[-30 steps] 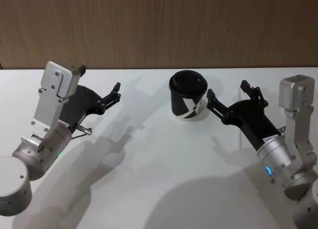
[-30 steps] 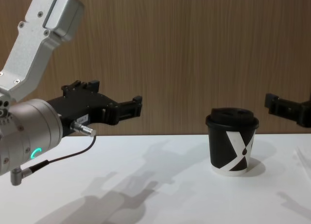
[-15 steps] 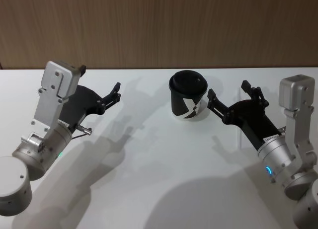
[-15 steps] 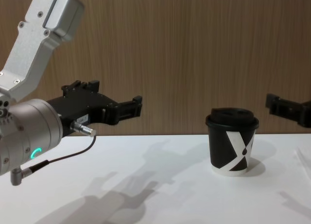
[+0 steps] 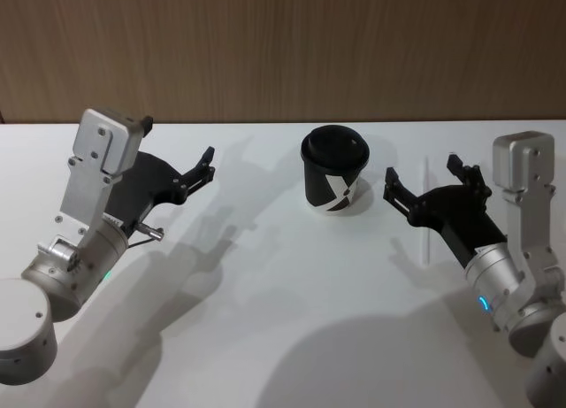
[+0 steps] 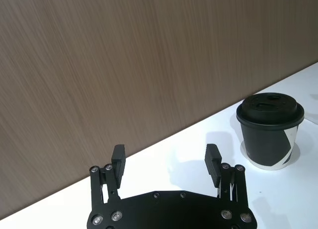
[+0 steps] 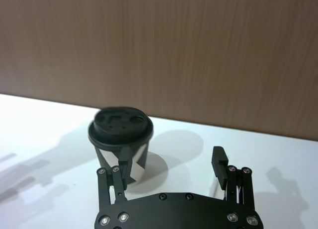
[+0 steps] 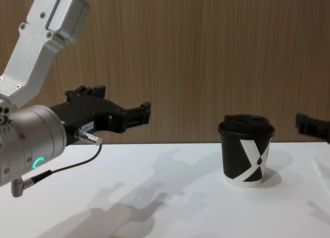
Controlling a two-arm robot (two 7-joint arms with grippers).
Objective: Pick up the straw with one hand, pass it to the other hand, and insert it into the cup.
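Your right gripper (image 5: 422, 171) had its jaws spread wide and held nothing. It hung just to the right of the cup (image 5: 334, 173), clear of it, with its fingers pointing past the cup's right side toward the wall. From its own wrist camera, that gripper (image 7: 171, 162) showed the same wide gap, with the cup (image 7: 120, 134) beyond one finger.

The straw (image 5: 428, 249) lay flat on the table (image 5: 265, 293) to the right of the cup. Its far end showed between the open fingers and its middle was hidden under the gripper. I could not tell whether the fingers had come low enough to touch it.

Your left gripper (image 5: 205, 165) was well to the left of the cup. It was raised off the table with its jaws also wide apart and empty, and it was aimed toward the cup. In the chest view it (image 8: 144, 111) sat about level with the lid of the cup (image 8: 246, 150).

The cup stood upright with its lid on, and the wood-panelled wall (image 5: 283, 45) was behind it.
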